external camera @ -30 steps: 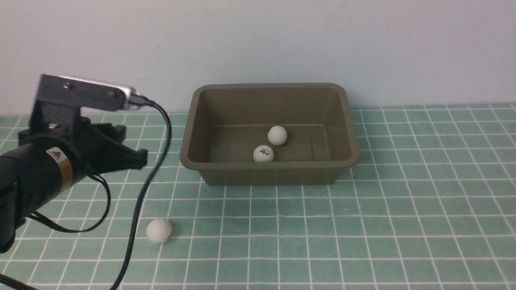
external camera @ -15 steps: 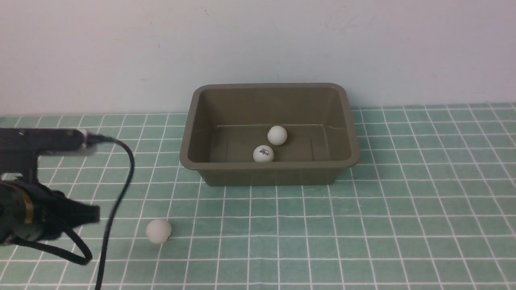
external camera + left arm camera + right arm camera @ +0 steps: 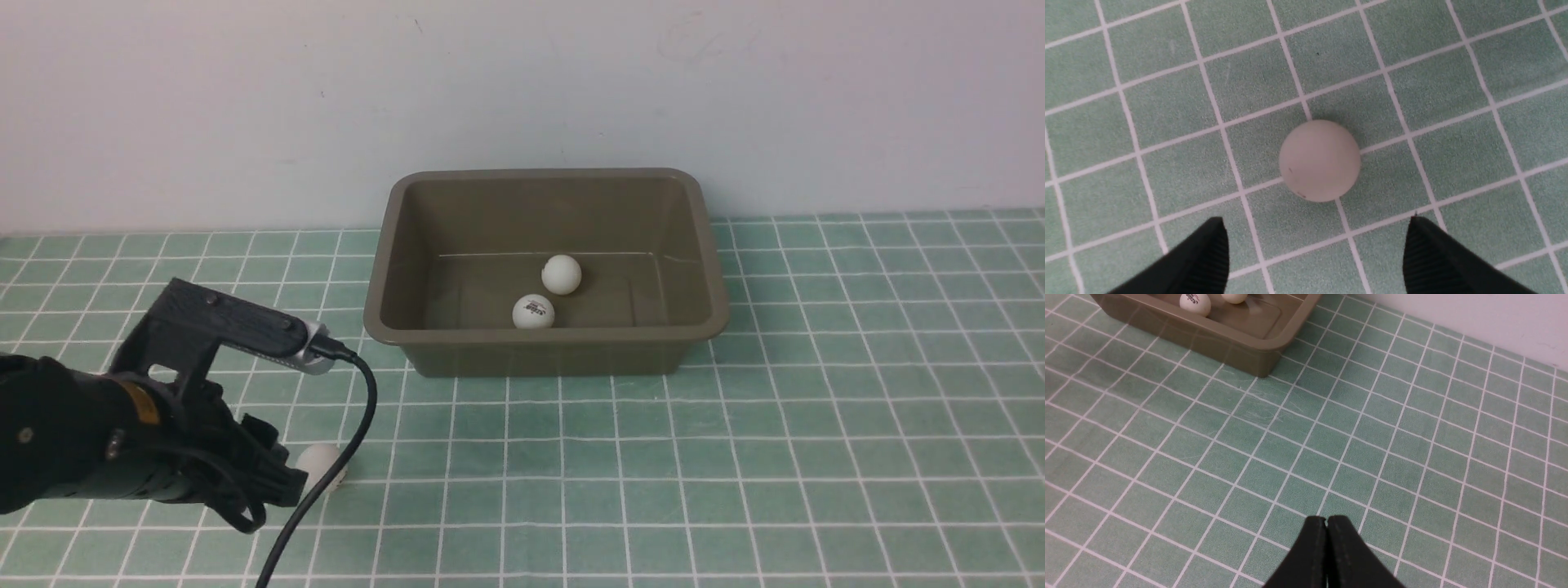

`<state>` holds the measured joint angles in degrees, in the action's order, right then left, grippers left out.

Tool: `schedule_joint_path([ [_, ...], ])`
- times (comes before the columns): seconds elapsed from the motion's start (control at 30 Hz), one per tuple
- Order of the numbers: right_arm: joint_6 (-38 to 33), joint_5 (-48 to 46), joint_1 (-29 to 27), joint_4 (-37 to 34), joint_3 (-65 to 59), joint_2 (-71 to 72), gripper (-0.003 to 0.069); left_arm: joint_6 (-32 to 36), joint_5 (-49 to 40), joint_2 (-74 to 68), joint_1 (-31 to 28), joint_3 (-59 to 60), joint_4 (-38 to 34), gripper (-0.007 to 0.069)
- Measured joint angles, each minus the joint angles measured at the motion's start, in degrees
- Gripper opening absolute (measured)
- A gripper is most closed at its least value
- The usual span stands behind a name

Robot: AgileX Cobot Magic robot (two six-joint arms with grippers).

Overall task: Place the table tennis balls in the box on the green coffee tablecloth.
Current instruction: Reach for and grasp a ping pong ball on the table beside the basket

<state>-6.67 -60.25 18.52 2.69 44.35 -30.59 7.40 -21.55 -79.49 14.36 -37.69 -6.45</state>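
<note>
The olive-brown box (image 3: 392, 245) stands on the mint-green tablecloth (image 3: 735, 457) at the back middle. Two white balls lie inside it: a plain one (image 3: 562, 273) and one with a dark logo (image 3: 533, 311); both also show in the right wrist view (image 3: 1195, 304). A third ball (image 3: 326, 464) lies on the cloth at the front left, partly hidden by my left gripper (image 3: 277, 474). In the left wrist view this ball (image 3: 1319, 160) sits just ahead of the open left gripper (image 3: 1316, 228), not between the tips. My right gripper (image 3: 1326, 521) is shut and empty above bare cloth.
A pale wall (image 3: 522, 90) runs behind the box. The left arm's black cable (image 3: 359, 425) hangs down to the cloth at the front left. The cloth reaches to the right of the box (image 3: 1274, 347) with nothing on it.
My left arm came down from near the box's left side to the front left, then moved right, so its gripper now sits right at the loose ball. The balls have not moved.
</note>
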Motion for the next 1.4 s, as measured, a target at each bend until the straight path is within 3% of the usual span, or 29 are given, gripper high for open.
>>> schedule_joint_path([
  [0.4, 0.00, -0.06, 0.00, -0.04, 0.00, 0.00, -0.0016, 0.05, 4.96, -7.62, 0.00, -2.04, -0.82, 0.0534],
  [0.9, 0.00, -0.11, 0.00, -0.04, 0.00, 0.00, -0.0016, 0.05, 1.93, -18.49, 0.00, -8.84, -3.93, 0.0532],
  [0.97, 0.05, 0.14, 0.00, -0.04, 0.00, 0.00, -0.0016, 0.05, 1.88, -18.84, 0.00, -8.87, -4.41, 0.0503],
  [1.1, -0.14, 1.20, 0.00, -0.04, 0.00, 0.00, -0.0016, -0.01, 0.40, -18.84, 0.00, -9.57, -4.89, 0.0344],
  [1.13, -0.14, 1.35, 0.00, -0.04, 0.00, 0.00, -0.0016, -0.01, 0.16, -18.84, 0.00, -9.80, -4.95, 0.0342],
  [1.3, -0.19, 1.53, 0.00, -0.04, 0.00, 0.00, -0.0016, -0.01, -9.22, -18.57, 0.00, -14.42, -4.76, 0.0346],
  [1.4, -0.19, 1.57, 0.00, 0.01, 0.00, 0.00, -0.0016, -0.01, -23.27, -16.97, 0.00, -21.48, -2.69, 0.0346],
])
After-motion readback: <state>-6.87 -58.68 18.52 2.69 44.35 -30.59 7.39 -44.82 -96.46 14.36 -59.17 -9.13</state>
